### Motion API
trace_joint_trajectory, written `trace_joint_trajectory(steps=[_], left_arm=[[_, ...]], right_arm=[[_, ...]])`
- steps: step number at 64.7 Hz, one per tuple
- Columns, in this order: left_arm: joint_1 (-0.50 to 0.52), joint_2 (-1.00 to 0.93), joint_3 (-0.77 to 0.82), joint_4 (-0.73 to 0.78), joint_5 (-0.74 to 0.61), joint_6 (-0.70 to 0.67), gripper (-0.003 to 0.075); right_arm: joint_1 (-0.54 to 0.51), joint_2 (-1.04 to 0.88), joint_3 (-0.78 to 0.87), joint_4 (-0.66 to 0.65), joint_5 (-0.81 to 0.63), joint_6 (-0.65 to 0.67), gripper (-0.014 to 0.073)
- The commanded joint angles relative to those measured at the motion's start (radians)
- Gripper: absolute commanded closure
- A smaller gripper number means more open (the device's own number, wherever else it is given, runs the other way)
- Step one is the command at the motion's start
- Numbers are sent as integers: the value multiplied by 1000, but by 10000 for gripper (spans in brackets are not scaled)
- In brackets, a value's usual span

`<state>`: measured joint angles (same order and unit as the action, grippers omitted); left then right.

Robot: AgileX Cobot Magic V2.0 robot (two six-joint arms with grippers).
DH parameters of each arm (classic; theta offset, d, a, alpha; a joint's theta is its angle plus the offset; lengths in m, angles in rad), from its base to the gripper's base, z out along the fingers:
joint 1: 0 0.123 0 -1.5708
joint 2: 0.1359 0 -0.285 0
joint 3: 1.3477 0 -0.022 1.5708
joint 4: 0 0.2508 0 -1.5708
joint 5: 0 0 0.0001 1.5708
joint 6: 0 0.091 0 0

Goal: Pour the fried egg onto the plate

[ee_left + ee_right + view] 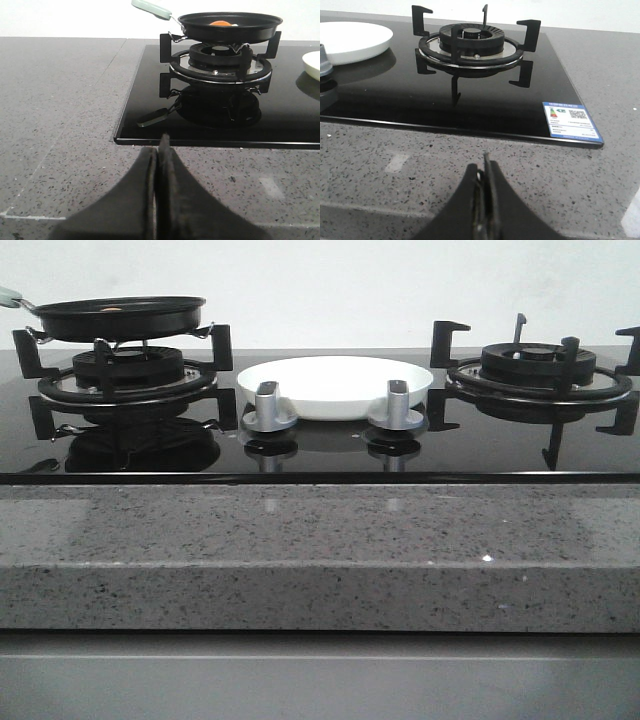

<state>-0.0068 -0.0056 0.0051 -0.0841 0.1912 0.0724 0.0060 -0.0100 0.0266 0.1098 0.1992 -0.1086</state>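
The fried egg (220, 23) lies in a black frying pan (230, 27) on the left burner; only an orange bit and a sliver of white show over the rim. In the front view the pan (120, 318) stands at the far left, its pale green handle (150, 8) pointing away to the left. The white plate (330, 408) sits empty on the black glass between the burners. My left gripper (160, 145) is shut and empty over the granite, short of the hob's front edge. My right gripper (484, 162) is likewise shut and empty, in front of the right burner. Neither gripper shows in the front view.
Two silver knobs (268, 405) (397, 403) stand just in front of the plate. The right burner (470, 42) with its black grate carries nothing. A blue-and-white label (571, 121) sticks to the glass's near right corner. A speckled granite counter (320, 550) runs along the front.
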Motion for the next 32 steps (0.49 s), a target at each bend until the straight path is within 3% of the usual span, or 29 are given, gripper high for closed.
trace_joint_trajectory(steps=[1,32], left_arm=[[0,-19,6,-11,-85,-7,739],[0,-19,6,-11,-97,-7,739]], right_arm=[[-8,-20,-4,4,-85,-4,662],[-8,-20,-4,4,-85,-4,662]])
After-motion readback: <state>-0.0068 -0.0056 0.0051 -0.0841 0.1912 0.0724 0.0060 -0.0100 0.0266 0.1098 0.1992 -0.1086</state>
